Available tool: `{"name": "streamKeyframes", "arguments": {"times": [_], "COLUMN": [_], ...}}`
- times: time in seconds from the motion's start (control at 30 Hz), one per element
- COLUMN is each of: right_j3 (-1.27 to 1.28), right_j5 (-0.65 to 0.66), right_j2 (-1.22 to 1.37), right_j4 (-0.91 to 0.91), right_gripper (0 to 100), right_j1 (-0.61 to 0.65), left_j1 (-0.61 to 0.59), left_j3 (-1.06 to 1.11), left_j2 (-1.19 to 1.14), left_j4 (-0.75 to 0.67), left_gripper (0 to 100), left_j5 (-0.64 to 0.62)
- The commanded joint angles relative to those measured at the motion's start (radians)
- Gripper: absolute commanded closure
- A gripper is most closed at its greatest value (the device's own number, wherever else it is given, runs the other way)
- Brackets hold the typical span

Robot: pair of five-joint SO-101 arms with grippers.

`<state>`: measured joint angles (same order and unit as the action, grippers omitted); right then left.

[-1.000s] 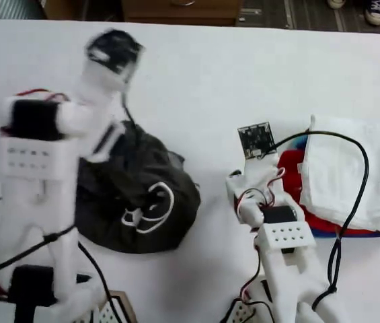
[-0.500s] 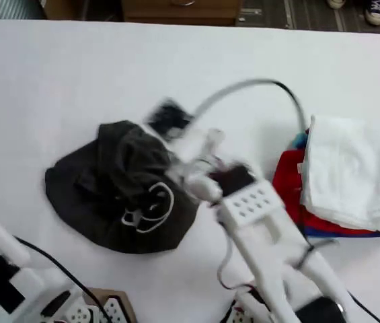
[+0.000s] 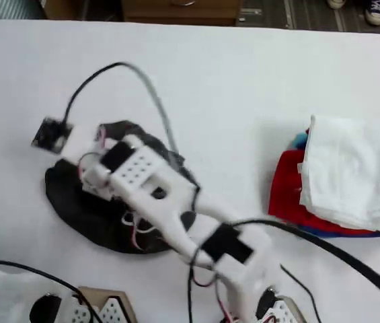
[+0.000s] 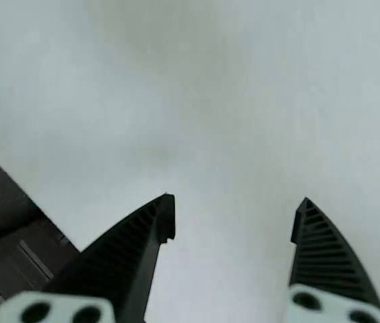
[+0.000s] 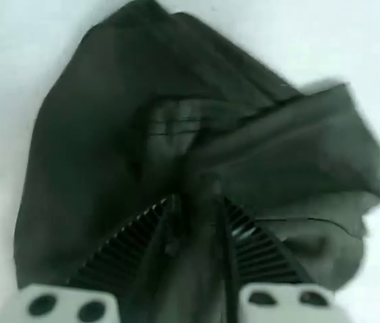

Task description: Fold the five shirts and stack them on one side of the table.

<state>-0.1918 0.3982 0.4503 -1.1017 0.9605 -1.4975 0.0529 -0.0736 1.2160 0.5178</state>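
Black cloth (image 5: 89, 148), crumpled dark heap

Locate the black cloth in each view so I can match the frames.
High view: black cloth lies left of centre on the white table, partly under the right arm.
Right wrist view: cloth central, with a fold pinched in the right gripper.
Left wrist view: open left gripper above white table.
Shared landmark: the white table surface.
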Motion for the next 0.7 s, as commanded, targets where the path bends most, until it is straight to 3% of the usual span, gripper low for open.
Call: {"name": "streamKeyframes", "arguments": {"times": [0.0, 0.17, 0.27, 0.33, 0.5, 0.67], "right_j3": [-0.083, -0.169, -0.209, -0.241, -0.354, -0.523], "right_j5": [-0.003, 0.029, 0.098, 0.109, 0.110, 0.112], "right_j2": [0.087, 0.209, 0.254, 0.269, 0.271, 0.271], "right_j4": [-0.012, -0.019, -0.041, -0.067, -0.182, -0.360], "right_gripper": [90.0, 90.2, 91.8, 98.6, 97.8, 97.8], "right_j1": [0.010, -0.041, -0.153, -0.243, -0.427, -0.519], "left_j1": [-0.051, -0.057, -0.055, -0.052, -0.032, 0.046], "left_j3": [-0.012, -0.010, -0.010, -0.010, -0.001, 0.008], "left_j2": [-0.006, -0.012, -0.008, -0.008, -0.014, -0.015], "left_j4": [-0.028, -0.026, -0.023, -0.020, -0.018, -0.017], "left_gripper": [70, 70, 70, 70, 70, 70], "left_j5": [0.031, 0.049, 0.049, 0.049, 0.048, 0.044]}}
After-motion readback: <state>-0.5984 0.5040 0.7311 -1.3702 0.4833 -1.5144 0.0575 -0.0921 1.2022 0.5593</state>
